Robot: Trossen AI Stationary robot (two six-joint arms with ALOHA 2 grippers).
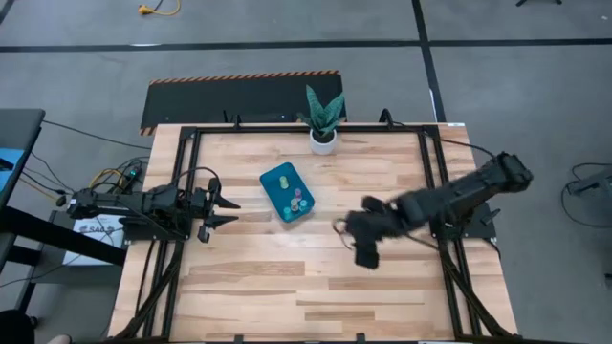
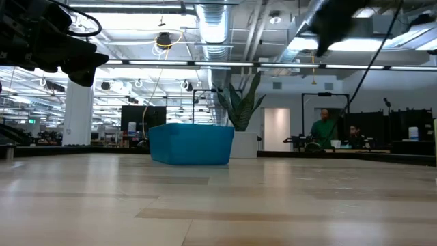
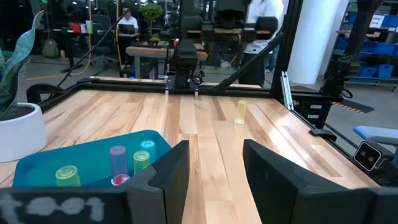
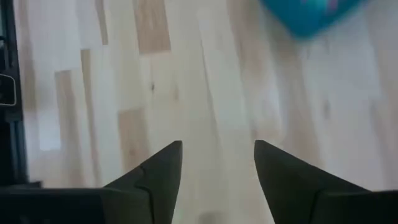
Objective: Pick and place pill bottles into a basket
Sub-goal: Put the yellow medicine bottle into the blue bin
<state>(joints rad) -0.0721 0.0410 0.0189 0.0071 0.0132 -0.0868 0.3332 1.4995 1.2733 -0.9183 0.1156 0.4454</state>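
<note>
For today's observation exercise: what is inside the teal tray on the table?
The teal tray holds several small pill bottles: yellow-green, pink and teal ones stand upright. The left gripper's fingers cover the tray's near corner, so the count is uncertain.

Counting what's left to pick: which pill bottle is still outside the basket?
The yellow bottle, standing alone on the bare wood; the others, yellow-green, pink and teal, stand inside the teal basket.

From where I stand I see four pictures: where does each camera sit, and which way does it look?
High: above the table, looking straight down on both arms and the basket.
Low: at tabletop height, level across to the basket and plant.
Left wrist: past the open left gripper at the basket and a yellow bottle.
Right wrist: down past the open right gripper at bare wood.
All four share the basket.
</note>
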